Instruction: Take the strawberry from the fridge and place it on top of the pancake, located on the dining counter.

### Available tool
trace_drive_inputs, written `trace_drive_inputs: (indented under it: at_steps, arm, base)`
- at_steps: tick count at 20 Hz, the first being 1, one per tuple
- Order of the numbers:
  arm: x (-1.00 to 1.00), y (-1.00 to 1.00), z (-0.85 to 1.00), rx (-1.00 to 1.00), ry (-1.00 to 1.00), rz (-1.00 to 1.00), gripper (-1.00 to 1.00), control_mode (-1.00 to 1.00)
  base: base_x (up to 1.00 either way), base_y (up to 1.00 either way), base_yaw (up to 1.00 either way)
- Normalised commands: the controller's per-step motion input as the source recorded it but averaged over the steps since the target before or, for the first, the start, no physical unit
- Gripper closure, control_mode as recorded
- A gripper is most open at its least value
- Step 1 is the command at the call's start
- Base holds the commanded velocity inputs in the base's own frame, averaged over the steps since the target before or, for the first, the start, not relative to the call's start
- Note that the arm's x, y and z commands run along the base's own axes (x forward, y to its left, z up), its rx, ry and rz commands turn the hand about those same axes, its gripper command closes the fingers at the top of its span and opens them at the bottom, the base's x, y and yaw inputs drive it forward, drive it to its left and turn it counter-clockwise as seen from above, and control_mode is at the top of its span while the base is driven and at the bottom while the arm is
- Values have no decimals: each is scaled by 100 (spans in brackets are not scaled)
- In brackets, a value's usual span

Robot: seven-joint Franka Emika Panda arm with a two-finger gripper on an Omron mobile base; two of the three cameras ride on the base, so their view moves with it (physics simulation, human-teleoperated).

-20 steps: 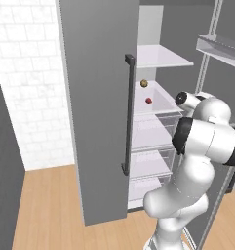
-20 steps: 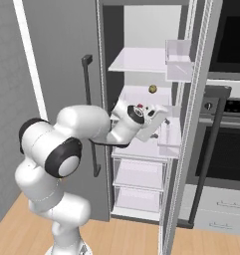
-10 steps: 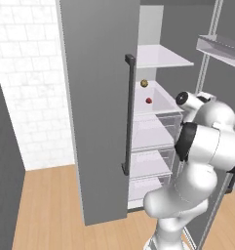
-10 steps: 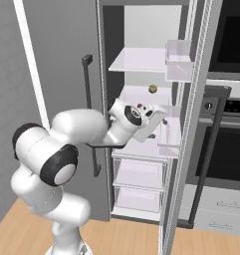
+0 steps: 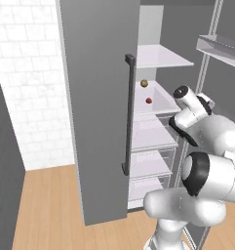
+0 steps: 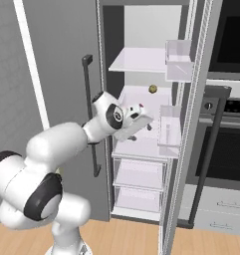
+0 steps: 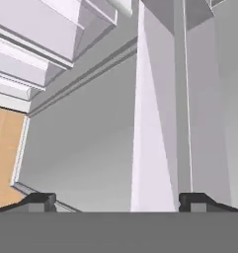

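Strawberry [image 5: 148, 100]: tiny, dark red, round, on fridge [image 5: 97, 97] shelf; claw [image 7: 118, 200] spread, empty.

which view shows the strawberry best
The left base view: the strawberry sits unobstructed on a white fridge shelf, below and right of the brownish ball. In the right base view the robot's hand covers that spot; I cannot pick the strawberry out. The hand view looks at fridge walls.
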Motion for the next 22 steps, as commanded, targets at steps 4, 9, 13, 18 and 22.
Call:
trace_drive_inputs:
  at_steps: [4,9,13,18,22]
  arm:
    - [-86,88,3,50,0,-35,-100,-100]
    - [-100,87,20,35,0,-21,-100,-100]
    - [-100,79,31,43,-2,0,-100,-100]
    - [-74,66,46,11,-9,14,-100,-100]
    - [-44,67,6,-2,-20,3,-100,-100]
  base:
    - [0,0,0]
    - [0,0,0]
    - [0,0,0]
    - [0,0,0]
    - [0,0,0]
